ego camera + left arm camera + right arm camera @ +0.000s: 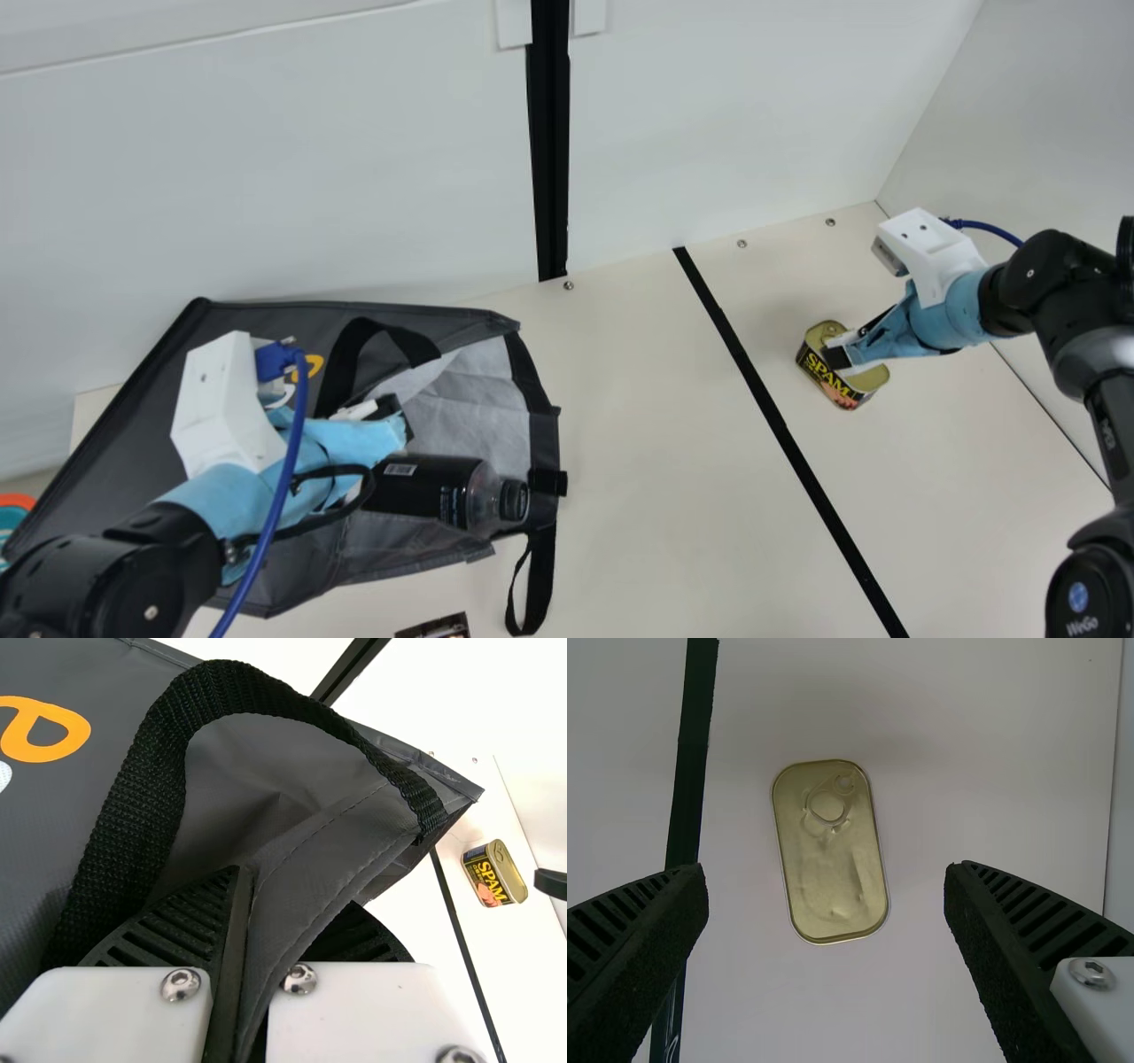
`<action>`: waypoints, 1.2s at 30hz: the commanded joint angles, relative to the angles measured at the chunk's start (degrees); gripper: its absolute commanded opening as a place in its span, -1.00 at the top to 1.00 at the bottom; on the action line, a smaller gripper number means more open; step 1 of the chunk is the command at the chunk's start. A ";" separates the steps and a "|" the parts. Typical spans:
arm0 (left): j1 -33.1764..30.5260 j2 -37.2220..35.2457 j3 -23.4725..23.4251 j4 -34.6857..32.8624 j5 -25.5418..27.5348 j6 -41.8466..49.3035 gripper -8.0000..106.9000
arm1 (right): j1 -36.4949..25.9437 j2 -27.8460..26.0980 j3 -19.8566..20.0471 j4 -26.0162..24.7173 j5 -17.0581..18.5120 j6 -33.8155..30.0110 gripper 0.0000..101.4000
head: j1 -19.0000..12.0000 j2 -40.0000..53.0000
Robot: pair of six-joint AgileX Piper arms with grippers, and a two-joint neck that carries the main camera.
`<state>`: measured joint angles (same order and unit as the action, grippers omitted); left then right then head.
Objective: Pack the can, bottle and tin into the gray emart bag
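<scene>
1 gray bag (115,425) on the table (629,496), 1 bottle (425,487) lying at its mouth; left gripper (397,418) closed on a fold of bag fabric. 1 tin (824,383) on the table past the black strip (771,403), right gripper (837,356) wide open over it, holding nothing.

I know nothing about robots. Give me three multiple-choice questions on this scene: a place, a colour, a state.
1. Where is the gold-topped tin?
A) inside the gray bag
B) on the table, beside the black stripe
C) on the bottle

2. What colour is the bottle's cap?
A) black
B) red
C) white

3. How is the right tool?
A) shut on the bottle
B) shut on nothing
C) wide open

Answers:
1 B: the main view shows it on the bare tabletop.
2 A: the cap is plainly dark.
3 C: its two fingers stand far apart.
</scene>
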<state>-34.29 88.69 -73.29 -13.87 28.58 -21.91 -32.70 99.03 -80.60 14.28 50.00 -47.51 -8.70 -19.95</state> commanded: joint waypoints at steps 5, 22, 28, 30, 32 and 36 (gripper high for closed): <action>0.00 0.00 0.00 0.00 0.00 0.00 0.68 | 0.33 1.51 0.53 0.05 -0.76 -0.12 -0.79 | -1.30 -0.05; 0.00 0.00 0.00 0.00 0.00 0.00 0.68 | 1.49 7.27 -0.59 -1.52 -2.57 0.87 -0.79 | -1.30 -0.05; 0.00 0.00 0.00 0.00 0.00 0.00 0.68 | 2.10 9.52 -1.31 -2.61 -3.19 1.98 -0.79 | -1.30 -0.05; 0.00 0.00 0.00 0.00 0.00 0.00 0.68 | 2.33 10.21 -1.45 -3.01 -3.43 2.43 -0.79 | -1.30 -0.05; 0.00 0.00 0.00 0.00 0.00 0.00 0.68 | 2.51 10.89 -1.60 -3.42 -3.65 2.84 -0.79 | -1.30 -0.05; 0.00 0.00 0.00 0.00 0.00 0.00 0.68 | 2.80 11.98 -1.85 -4.11 -3.97 3.58 -0.79 | -1.30 -0.05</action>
<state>-34.29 88.69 -73.29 -13.87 28.58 -21.91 -29.92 110.86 -82.33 10.13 45.96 -44.07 -8.70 -19.86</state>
